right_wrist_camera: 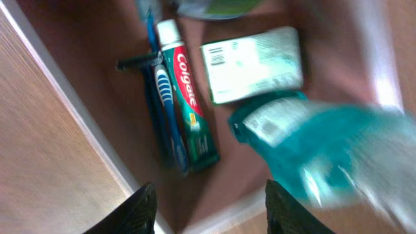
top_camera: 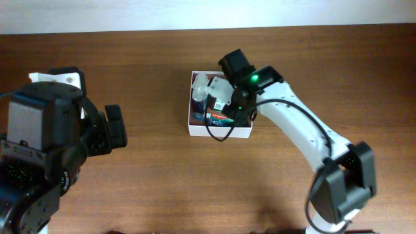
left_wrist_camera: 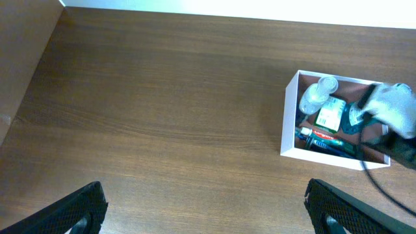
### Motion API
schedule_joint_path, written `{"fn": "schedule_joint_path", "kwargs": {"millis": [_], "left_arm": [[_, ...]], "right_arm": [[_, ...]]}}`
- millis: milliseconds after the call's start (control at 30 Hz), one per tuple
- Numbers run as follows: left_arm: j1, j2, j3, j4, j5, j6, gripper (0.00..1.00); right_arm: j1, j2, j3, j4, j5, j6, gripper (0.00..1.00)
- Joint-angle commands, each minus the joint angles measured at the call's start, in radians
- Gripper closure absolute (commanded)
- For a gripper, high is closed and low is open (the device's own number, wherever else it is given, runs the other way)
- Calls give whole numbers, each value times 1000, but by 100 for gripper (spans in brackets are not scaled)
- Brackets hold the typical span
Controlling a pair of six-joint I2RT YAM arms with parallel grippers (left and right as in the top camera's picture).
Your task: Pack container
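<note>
The container (top_camera: 218,135), a square white-walled box with a pinkish-brown inside, sits mid-table; it also shows in the left wrist view (left_wrist_camera: 290,117) and the right wrist view (right_wrist_camera: 58,110). Inside lie a Colgate toothpaste tube (right_wrist_camera: 188,97), a blue toothbrush (right_wrist_camera: 168,107), a black razor (right_wrist_camera: 140,62), a green-white packet (right_wrist_camera: 253,62), a blurred teal bottle (right_wrist_camera: 325,149) and a clear bottle (left_wrist_camera: 314,96). My right gripper (right_wrist_camera: 211,208) is still opening, empty, over the box's right half, also seen overhead (top_camera: 242,110). My left gripper (left_wrist_camera: 208,208) is open and empty, far left of the box (top_camera: 110,130).
Brown wooden table all round the box. The left arm's bulky body (top_camera: 45,143) fills the left side. A white bracket is part of that arm. A black cable (top_camera: 218,133) loops from the right wrist over the box's front wall.
</note>
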Motion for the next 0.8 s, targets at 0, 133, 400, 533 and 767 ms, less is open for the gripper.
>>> {"fn": "schedule_joint_path", "kwargs": {"millis": [0, 133, 400, 533, 767], "left_arm": [[6, 0, -2, 0, -14, 1, 1], [6, 0, -2, 0, -14, 1, 1], [6, 0, -2, 0, -14, 1, 1], [6, 0, -2, 0, -14, 1, 1], [6, 0, -2, 0, -14, 1, 1]], "right_arm": [[-45, -156, 66, -32, 12, 270, 51], [-140, -262, 66, -64, 11, 402, 47], [-295, -356, 66, -183, 4, 545, 1], [-299, -351, 64, -209, 5, 558, 1], [-299, -343, 64, -237, 12, 554, 1]]}}
